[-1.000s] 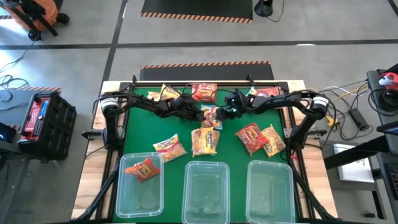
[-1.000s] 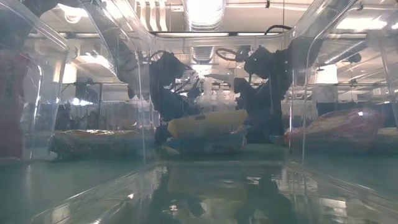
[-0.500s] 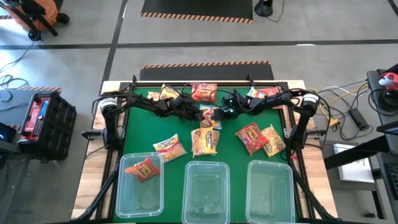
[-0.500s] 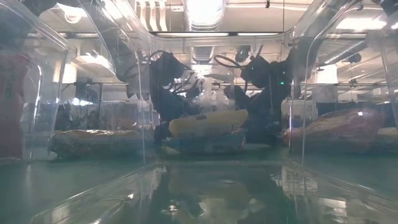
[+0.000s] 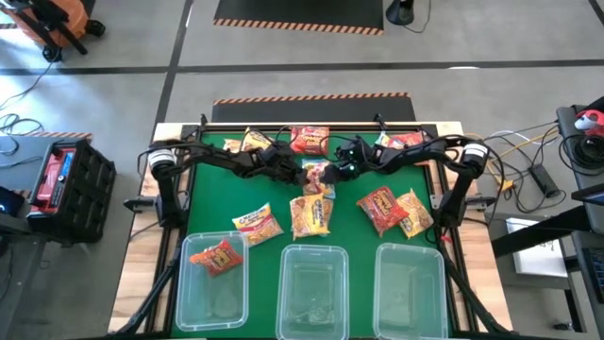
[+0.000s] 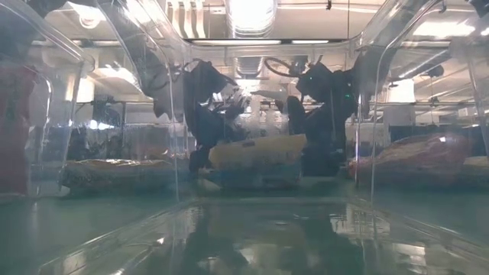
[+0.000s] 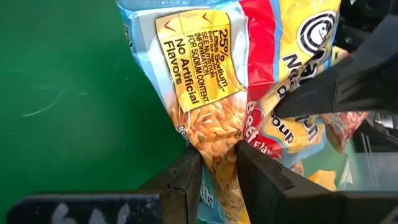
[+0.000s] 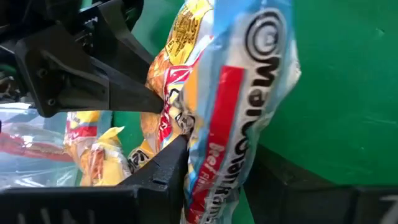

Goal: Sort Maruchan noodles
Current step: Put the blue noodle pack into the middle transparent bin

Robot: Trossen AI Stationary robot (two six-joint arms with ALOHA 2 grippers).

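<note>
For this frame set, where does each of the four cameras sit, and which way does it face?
High view: overhead, straight down on the green table; both arms meet at a yellow-and-blue noodle packet.
Low view: table height, looking through clear tubs toward both arms.
Left wrist view: behind the left end effector, its fingers pinching the packet.
Right wrist view: behind the right end effector, closed on the same packet.
Shared: both wrist views show the other arm's finger on that packet.
</note>
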